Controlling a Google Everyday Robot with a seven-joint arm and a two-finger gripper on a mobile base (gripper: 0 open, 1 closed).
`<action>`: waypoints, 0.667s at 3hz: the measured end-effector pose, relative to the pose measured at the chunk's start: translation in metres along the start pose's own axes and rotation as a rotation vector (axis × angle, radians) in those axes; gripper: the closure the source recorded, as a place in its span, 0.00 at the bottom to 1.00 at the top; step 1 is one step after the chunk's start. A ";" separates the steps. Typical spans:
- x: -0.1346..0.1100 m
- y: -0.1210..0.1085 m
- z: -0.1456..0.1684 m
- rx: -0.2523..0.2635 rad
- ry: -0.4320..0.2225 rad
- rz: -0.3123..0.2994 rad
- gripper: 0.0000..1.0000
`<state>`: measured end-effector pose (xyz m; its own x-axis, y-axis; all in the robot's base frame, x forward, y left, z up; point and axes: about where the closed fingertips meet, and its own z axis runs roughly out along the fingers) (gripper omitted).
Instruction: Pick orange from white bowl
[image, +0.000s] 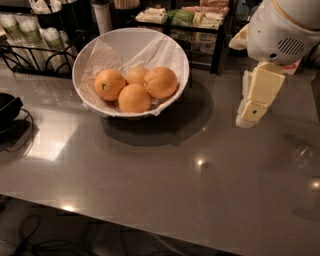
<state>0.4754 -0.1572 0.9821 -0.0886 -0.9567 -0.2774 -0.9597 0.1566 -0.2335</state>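
Cream two-finger gripper (247, 116) hung over the grey tabletop (165, 190), well right of the wide white paper-lined bowl (79, 60); it was open and empty. Smooth round orange fruit (161, 82) sat at the bowl's right, touching neighbour oranges (134, 98). Risks, imo: crowding cd deflect the grab, fruit cd roll, crinkled paper (150, 47) cd snag. No legible writing.

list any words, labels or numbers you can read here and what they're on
None can be read.
Packets on the back shelf: print too blurred to read.
Cups in the wire rack: markings too blurred to read.
White bowl, oranges, and the gripper hanging right of the bowl over the table: no lettering shows.
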 end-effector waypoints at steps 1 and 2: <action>-0.013 -0.005 0.008 -0.003 -0.042 -0.003 0.00; -0.039 -0.018 0.023 -0.020 -0.140 0.000 0.00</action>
<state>0.5020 -0.1167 0.9759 -0.0519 -0.9128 -0.4051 -0.9648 0.1505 -0.2156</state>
